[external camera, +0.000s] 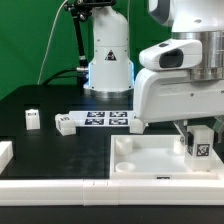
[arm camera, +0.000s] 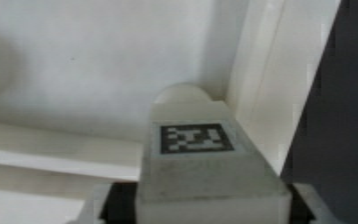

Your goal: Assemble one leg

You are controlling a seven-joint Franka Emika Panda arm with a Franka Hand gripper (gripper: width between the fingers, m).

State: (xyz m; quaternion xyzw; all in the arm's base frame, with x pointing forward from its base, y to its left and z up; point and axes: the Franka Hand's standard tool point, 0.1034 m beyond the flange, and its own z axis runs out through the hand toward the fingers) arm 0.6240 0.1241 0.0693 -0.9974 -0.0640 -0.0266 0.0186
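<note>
My gripper (external camera: 199, 133) is shut on a leg (external camera: 199, 143), a small white upright block with a black-and-white tag on its face. It holds the leg at the near right corner of the wide white square tray (external camera: 140, 158), low over the tray's floor. In the wrist view the leg (arm camera: 197, 150) fills the middle, with dark fingers (arm camera: 130, 200) pressed against both of its sides, and the tray's raised wall (arm camera: 265, 70) runs beside it. Whether the leg touches the tray I cannot tell.
Two more small white tagged blocks stand on the black table, one (external camera: 32, 119) at the exterior view's left and one (external camera: 65, 124) by the marker board (external camera: 105, 120). Another white part (external camera: 5, 153) lies at the left edge. The robot base (external camera: 108, 60) stands behind.
</note>
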